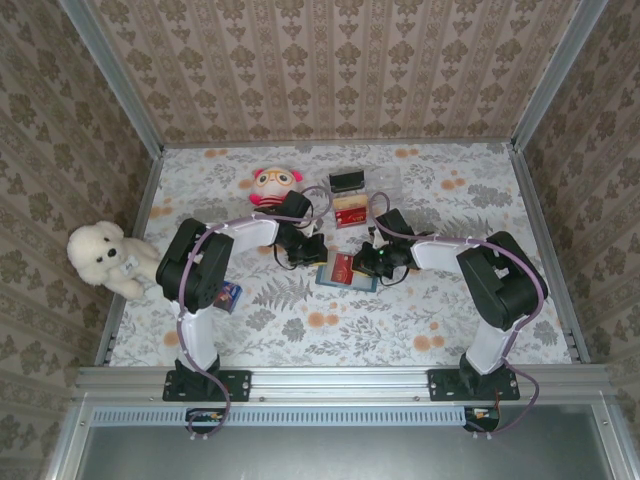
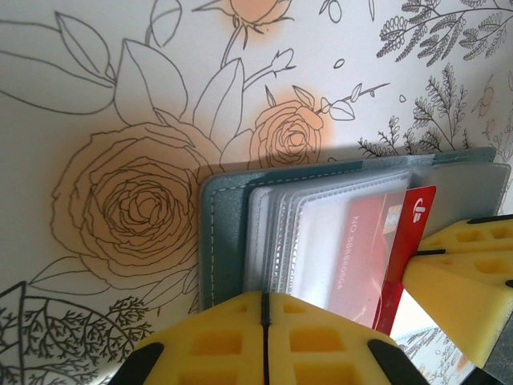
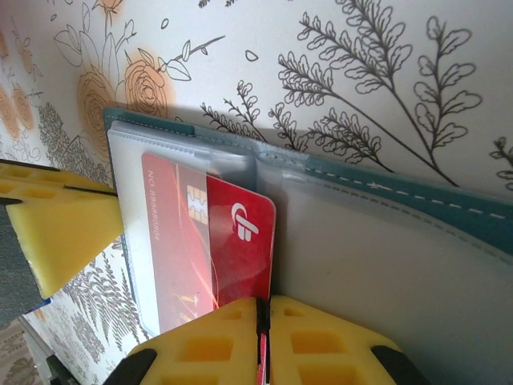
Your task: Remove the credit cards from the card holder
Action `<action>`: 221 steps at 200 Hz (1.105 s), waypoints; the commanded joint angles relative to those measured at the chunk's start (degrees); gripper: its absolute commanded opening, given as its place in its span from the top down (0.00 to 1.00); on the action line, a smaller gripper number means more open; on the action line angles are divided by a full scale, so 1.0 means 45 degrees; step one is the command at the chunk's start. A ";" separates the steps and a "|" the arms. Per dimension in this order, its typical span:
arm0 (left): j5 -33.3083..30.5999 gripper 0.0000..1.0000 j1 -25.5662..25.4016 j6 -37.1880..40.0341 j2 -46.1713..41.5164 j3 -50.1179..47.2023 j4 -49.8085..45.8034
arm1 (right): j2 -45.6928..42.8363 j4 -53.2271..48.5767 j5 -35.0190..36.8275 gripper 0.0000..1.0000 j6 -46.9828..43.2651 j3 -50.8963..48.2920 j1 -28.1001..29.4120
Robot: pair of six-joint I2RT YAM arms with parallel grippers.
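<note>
Your left gripper (image 2: 264, 341) pinches the card holder (image 2: 223, 241) at lower frame, your right gripper (image 3: 264, 341) clamps the half-out red credit card (image 3: 215, 245); next, draw it straight clear.

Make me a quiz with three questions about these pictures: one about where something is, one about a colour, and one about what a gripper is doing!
1. Where is the card holder? A on the flowered table; B on a shelf; C in a drawer.
2. What colour is the card sticking out of it? A green; B red; C black.
3. What is the right gripper doing? A standing wide open; B shut on nothing; C shut on the card.

Answers: 1 A, the top view shows it lying on the table. 2 B, both wrist views show red. 3 C, its yellow pads meet on the card's edge.
</note>
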 commanded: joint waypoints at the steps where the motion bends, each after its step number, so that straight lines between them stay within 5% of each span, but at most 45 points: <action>1: -0.0205 0.92 0.0090 0.0408 -0.0277 0.0057 -0.0431 | -0.0181 -0.1132 0.0505 0.90 -0.0338 0.0174 -0.0065; 60: -0.0472 0.90 -0.0317 0.0265 -0.1259 -0.0258 0.0553 | -0.0191 -0.0373 0.0144 0.88 -0.0161 0.0084 -0.0065; 166: -0.0646 0.90 -0.0691 0.0204 0.0377 0.0014 -0.0559 | 0.0077 0.1432 -0.0681 0.76 0.0588 -0.0494 -0.0084; 221: -0.1294 0.90 -0.0696 0.0232 0.0516 -0.0910 -0.0600 | 0.0793 0.2362 -0.1175 0.79 0.1034 -0.0520 -0.0099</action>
